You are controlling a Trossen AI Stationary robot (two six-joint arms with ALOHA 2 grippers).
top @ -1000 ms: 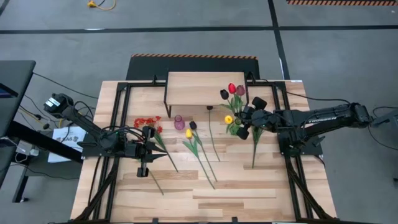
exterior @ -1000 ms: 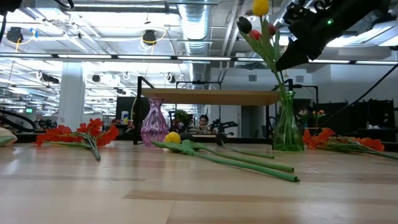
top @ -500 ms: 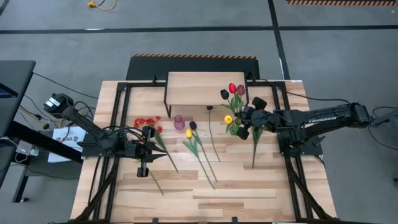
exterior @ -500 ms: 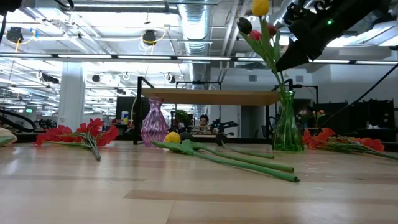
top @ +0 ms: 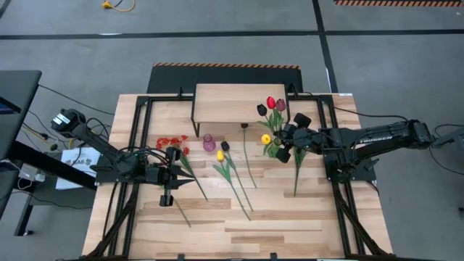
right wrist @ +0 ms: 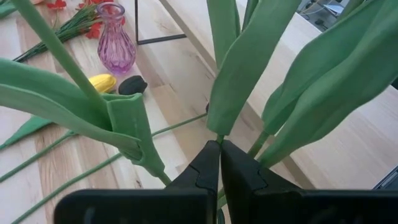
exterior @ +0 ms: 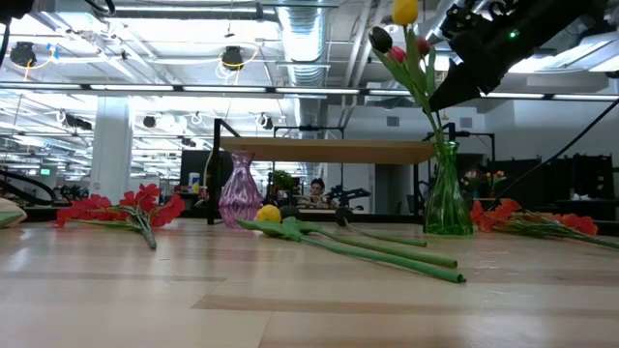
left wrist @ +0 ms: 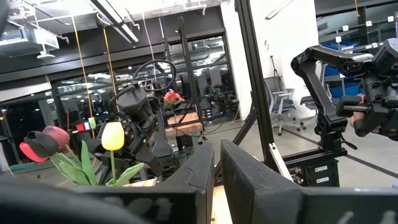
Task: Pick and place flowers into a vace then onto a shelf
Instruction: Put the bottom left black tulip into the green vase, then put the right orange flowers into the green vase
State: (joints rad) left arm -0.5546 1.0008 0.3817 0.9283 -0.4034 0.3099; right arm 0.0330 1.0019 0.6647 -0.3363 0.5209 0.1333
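Red, pink, dark and yellow tulips (top: 270, 116) stand in a green glass vase (exterior: 446, 201) at the table's right, in front of the light-wood shelf (top: 239, 103). My right gripper (top: 281, 144) is shut on their stems above the vase's mouth. An empty purple vase (top: 209, 142) stands near the middle. A yellow and a dark tulip (top: 222, 152) lie flat beside it, and orange-red sprays (top: 171, 143) lie at the left. My left gripper (top: 181, 175) hovers shut near the sprays' stems, with nothing between its fingers (left wrist: 205, 171). My right gripper pinches the tulips' stems (right wrist: 218, 138) between its two fingers, just below the leaves and above the vase's mouth (exterior: 442, 143). It comes slanting down from the table's right side, across the stems. The bunch leans slightly, with its lower ends inside the green vase on the table.
Another orange-red spray (exterior: 527, 220) lies right of the green vase, its stem (top: 297, 174) running toward the near edge. Long green stems (top: 243, 190) cross the table's middle. Black frame rails (top: 138, 145) run along both sides. Bare planks lie along the near edge.
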